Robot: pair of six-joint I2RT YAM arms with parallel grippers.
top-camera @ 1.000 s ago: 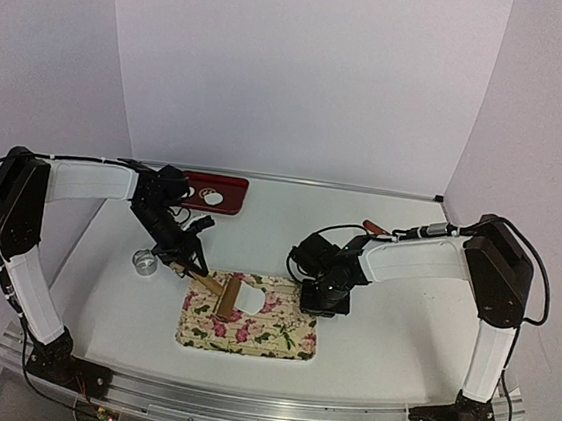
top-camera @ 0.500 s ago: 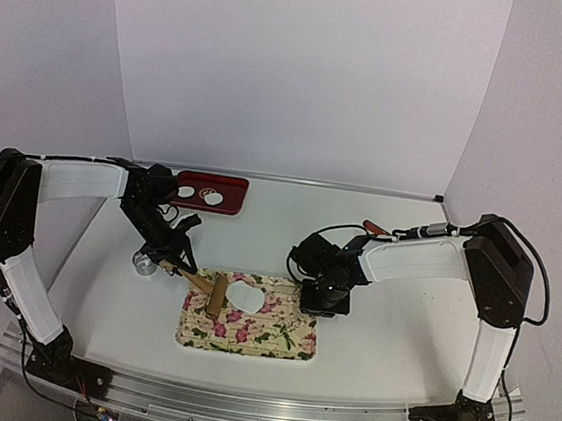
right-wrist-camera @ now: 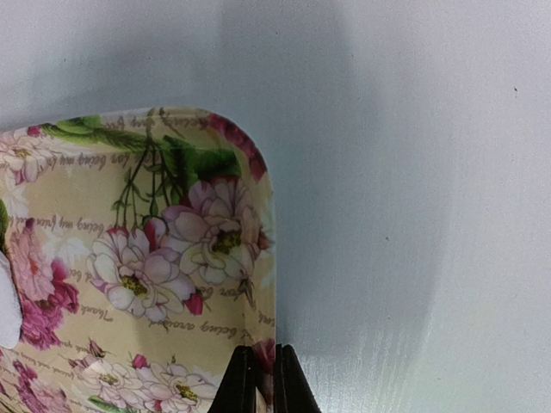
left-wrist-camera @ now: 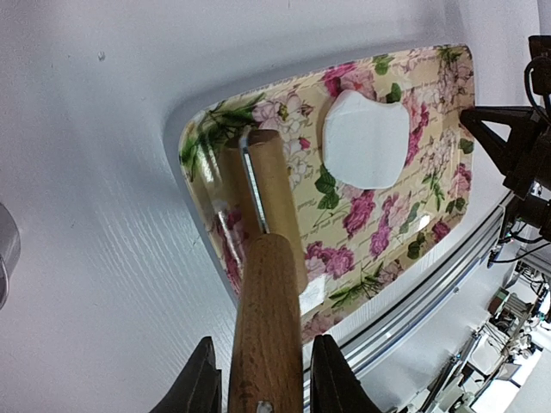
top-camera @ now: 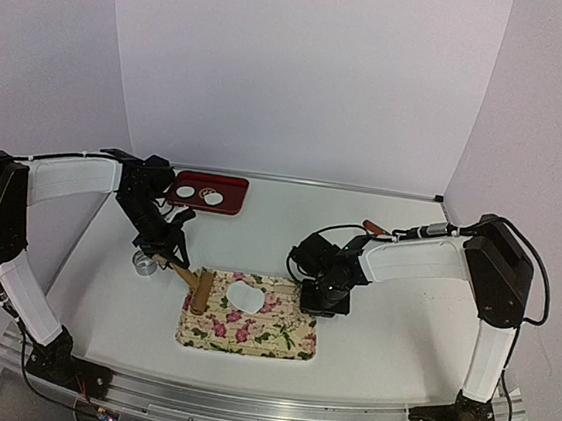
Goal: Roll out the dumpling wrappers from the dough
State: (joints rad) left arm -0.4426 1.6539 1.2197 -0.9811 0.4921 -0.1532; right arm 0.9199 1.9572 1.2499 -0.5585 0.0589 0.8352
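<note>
A flat white sheet of dough [top-camera: 246,294] [left-wrist-camera: 366,139] with a notch in one edge lies on the floral tray [top-camera: 278,339] [left-wrist-camera: 430,215] [right-wrist-camera: 103,172]. My left gripper [top-camera: 163,256] [left-wrist-camera: 263,391] is shut on the handle of a wooden roller [top-camera: 193,286] [left-wrist-camera: 265,318]. The roller's head rests on the tray's left part, clear of the dough. My right gripper [top-camera: 324,301] [right-wrist-camera: 261,383] is shut on the floral tray's right rim. Two dumpling wrappers [top-camera: 183,191] [top-camera: 214,198] lie in a red tray [top-camera: 231,184] at the back.
A metal ring cutter [top-camera: 144,262] [left-wrist-camera: 4,249] stands on the table just left of the roller handle, under my left wrist. White walls close the back and both sides. A cable and a small brown object [top-camera: 374,227] lie behind my right arm.
My left gripper has drawn the roller leftward off the dough to the tray's left edge, leaving the whole sheet uncovered. The right gripper has stayed on the rim.
</note>
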